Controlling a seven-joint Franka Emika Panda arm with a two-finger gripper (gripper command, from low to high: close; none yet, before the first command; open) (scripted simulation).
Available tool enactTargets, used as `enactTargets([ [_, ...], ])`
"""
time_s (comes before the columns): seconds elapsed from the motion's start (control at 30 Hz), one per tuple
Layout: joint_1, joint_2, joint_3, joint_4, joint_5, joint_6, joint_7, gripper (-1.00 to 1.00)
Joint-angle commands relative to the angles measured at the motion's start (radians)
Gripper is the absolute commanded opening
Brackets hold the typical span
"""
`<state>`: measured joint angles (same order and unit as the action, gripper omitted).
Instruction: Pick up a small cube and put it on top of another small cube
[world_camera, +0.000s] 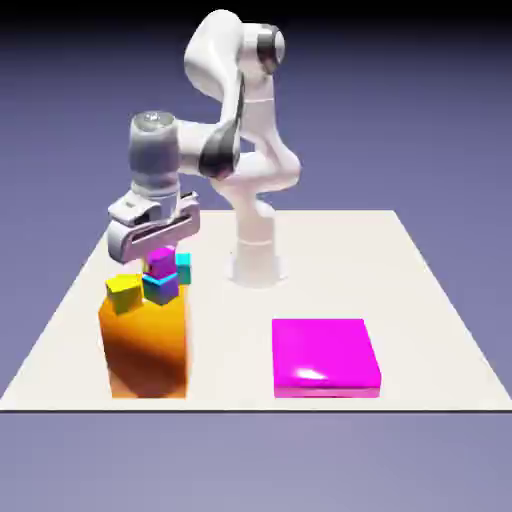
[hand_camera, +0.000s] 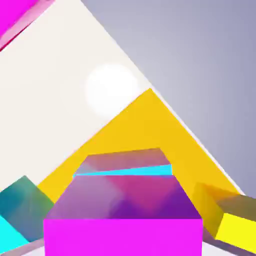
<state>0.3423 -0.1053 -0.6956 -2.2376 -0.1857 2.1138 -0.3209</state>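
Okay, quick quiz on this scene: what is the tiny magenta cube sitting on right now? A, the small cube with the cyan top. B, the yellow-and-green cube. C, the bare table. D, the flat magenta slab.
A: in the exterior view the tiny magenta cube sits on the cyan-topped cube atop the big orange block, and the hand view shows the cyan top right behind it.

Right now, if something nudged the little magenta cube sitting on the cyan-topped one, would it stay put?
Probably not. The small magenta cube sits high, on the cyan-topped cube atop the tall orange block, so a slide likely means a fall. Its flat faces suggest sliding, not rolling. It looks rigid and probably light.
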Motion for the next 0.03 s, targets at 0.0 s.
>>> enactTargets([
  [0.0,0.003,-0.017,0.006,0.029,-0.006,-0.043,0.005,1.0],
])
